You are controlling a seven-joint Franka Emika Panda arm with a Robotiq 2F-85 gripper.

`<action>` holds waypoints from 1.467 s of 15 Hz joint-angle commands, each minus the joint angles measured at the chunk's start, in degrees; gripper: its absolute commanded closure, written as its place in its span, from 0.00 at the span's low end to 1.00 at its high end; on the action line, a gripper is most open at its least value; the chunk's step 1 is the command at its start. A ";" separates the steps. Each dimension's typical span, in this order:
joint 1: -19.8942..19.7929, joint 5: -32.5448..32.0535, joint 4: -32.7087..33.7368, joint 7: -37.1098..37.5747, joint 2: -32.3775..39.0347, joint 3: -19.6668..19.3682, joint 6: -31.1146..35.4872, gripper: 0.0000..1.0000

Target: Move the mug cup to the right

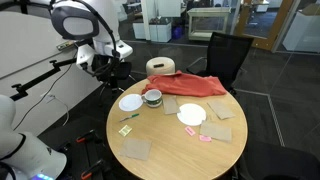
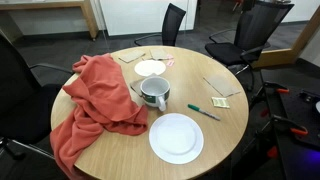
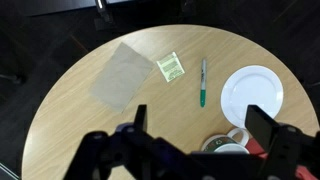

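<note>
The mug cup (image 1: pixel 152 97) is squat and pale grey-white with a pale inside. It stands upright on the round wooden table (image 1: pixel 170 152) between a white plate (image 1: pixel 130 102) and a red cloth (image 1: pixel 190 86). It also shows in an exterior view (image 2: pixel 153 93) and at the bottom edge of the wrist view (image 3: pixel 228 146), handle toward the plate (image 3: pixel 252 92). My gripper (image 3: pixel 200 125) is open and empty, high above the table, with the mug below and between its fingers. In an exterior view it hangs off the table's far left edge (image 1: pixel 112 68).
A second white plate (image 1: pixel 191 115) lies on the table. So do a green pen (image 3: pixel 202 85), a yellow note (image 3: pixel 171 67) and brown napkins (image 3: pixel 122 75). The red cloth (image 2: pixel 95 100) hangs over the table edge. Black chairs (image 2: pixel 258 25) stand around the table.
</note>
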 commanded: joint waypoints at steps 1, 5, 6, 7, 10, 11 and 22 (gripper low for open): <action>-0.33 0.09 0.09 -0.10 0.02 0.28 -0.08 0.00; -0.33 0.09 0.09 -0.10 0.02 0.28 -0.08 0.00; -0.33 0.09 0.09 -0.10 0.02 0.28 -0.08 0.00; -0.33 0.09 0.09 -0.10 0.02 0.28 -0.08 0.00; -0.33 0.09 0.09 -0.10 0.02 0.28 -0.08 0.00; -0.33 0.09 0.09 -0.10 0.02 0.28 -0.08 0.00; 0.39 -1.32 3.48 2.31 8.64 2.74 12.56 0.00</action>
